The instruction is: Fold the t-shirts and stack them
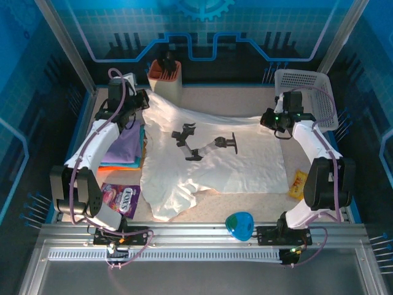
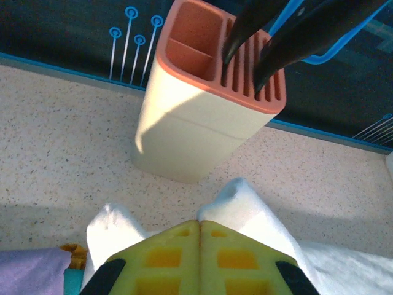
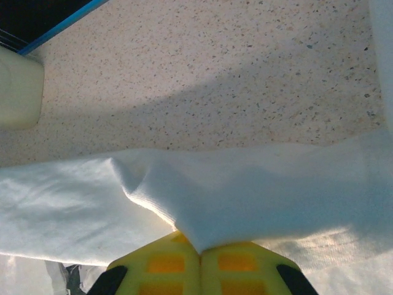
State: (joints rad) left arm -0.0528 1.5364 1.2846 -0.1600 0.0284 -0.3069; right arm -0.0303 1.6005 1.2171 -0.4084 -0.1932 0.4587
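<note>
**White cloth clamped at two far points; both pincers closed**

White t-shirt (image 1: 215,160): spread over the middle of the table (image 1: 245,98), with small dark marks (image 1: 202,142) facing up near its centre. The near-left part is rumpled and reaches toward the near edge. The far edge is raised at two points, one toward the far-left corner and one toward the far-right corner.

Left pincer (image 1: 142,98): positioned at the far-left raised point, just in front of the knife block (image 1: 166,77). In my left wrist view the yellow pads (image 2: 166,255) meet flat with no gap. White cloth bulges out on either side of their tips. Finding: closed, gripping the white t-shirt.

Right pincer (image 1: 270,118): positioned at the far-right raised point, just beside the white perforated basket (image 1: 307,86). In my right wrist view the pads (image 3: 166,264) are pressed together, and a fold of the white cloth runs into the seam between them. Finding: closed, gripping the white t-shirt.

Folded stack (image 1: 126,144): lies along the left edge, lavender on top with orange and teal edges below, right beside the shirt's left side. I cannot tell whether the two overlap.

Other items: a purple snack packet (image 1: 120,198) near the near-left corner, a blue object (image 1: 239,226) at the near edge, and a yellow packet (image 1: 297,183) by the right edge.
</note>
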